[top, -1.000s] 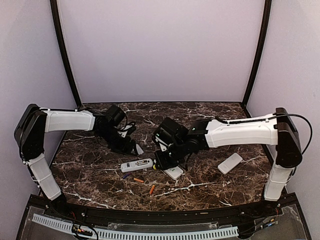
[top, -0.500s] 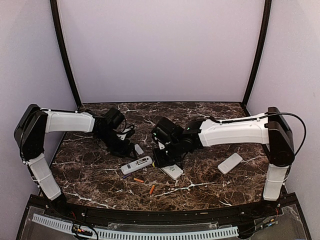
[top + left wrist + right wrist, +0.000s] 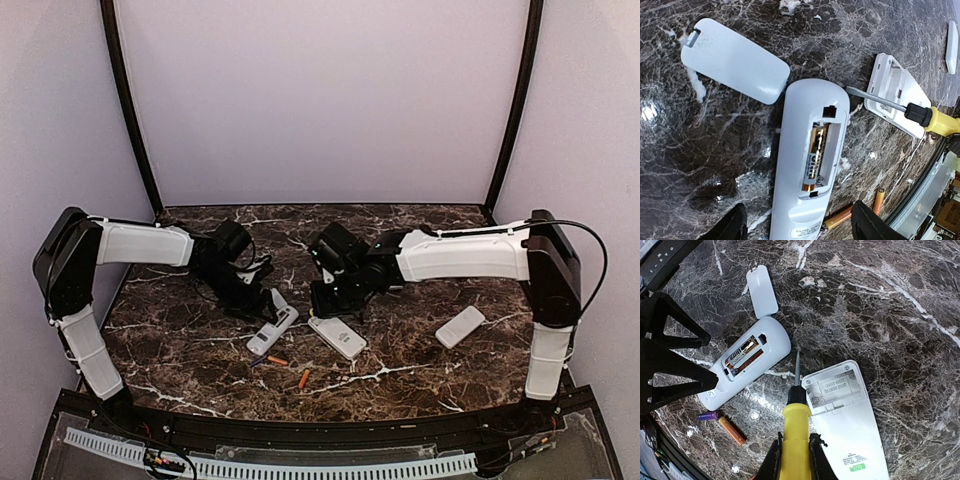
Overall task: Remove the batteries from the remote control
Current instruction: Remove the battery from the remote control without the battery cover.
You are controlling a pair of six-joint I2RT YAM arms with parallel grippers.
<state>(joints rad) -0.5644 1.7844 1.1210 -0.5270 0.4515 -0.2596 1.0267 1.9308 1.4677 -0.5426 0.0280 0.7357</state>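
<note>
**One battery in the opened remote, screwdriver clamped on the right**

The left fingers [image 3: 734, 226] are apart, one on each side of the label end of the open remote control [image 3: 807, 165]; cannot tell if they touch it. It lies back-up on the marble desk [image 3: 170, 340] with its compartment uncovered. One gold-orange battery [image 3: 815, 155] sits in the slot, and the slot beside it looks bare. The cover [image 3: 735, 60] lies flat on the desk at 11 o'clock of the open remote control in the left wrist view, just beside its rounded end.

The right fingers [image 3: 816, 462] are clamped on the yellow handle of the screwdriver [image 3: 794, 427]. The blade points to 12 o'clock in the right wrist view. Its tip is in the gap between the open remote control and a second remote [image 3: 845, 415], which is also back-up with its compartment uncovered.

Loose on the desk at 7 o'clock of the open remote control in the right wrist view are an orange cell [image 3: 731, 431] and a purple cell [image 3: 707, 416]. Another orange cell [image 3: 304, 379] lies toward 6 o'clock in the top view. A third remote [image 3: 460, 326] lies well apart at 3 o'clock.
</note>
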